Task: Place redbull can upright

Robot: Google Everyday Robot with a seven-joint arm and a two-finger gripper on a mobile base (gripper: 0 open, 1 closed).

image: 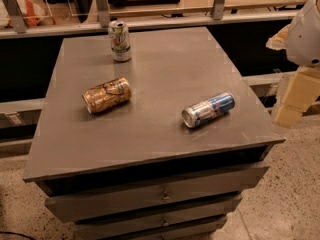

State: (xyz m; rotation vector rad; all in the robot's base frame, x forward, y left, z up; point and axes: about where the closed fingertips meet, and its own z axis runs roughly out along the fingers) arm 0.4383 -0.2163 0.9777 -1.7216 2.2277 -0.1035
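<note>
The redbull can (208, 109) is slim, silver and blue. It lies on its side on the right front part of the grey cabinet top (165, 69), with its silver top pointing to the front left. My gripper (290, 104) is at the right edge of the view, beyond the cabinet's right side. It hangs below the white arm housing (306, 31), well to the right of the can and not touching it. It holds nothing that I can see.
A wider orange-gold can (107, 95) lies on its side at the left middle of the top. A white and green can (119, 41) stands upright near the back edge. The cabinet has drawers (160, 196) below. A railing with glass panels (150, 19) runs behind.
</note>
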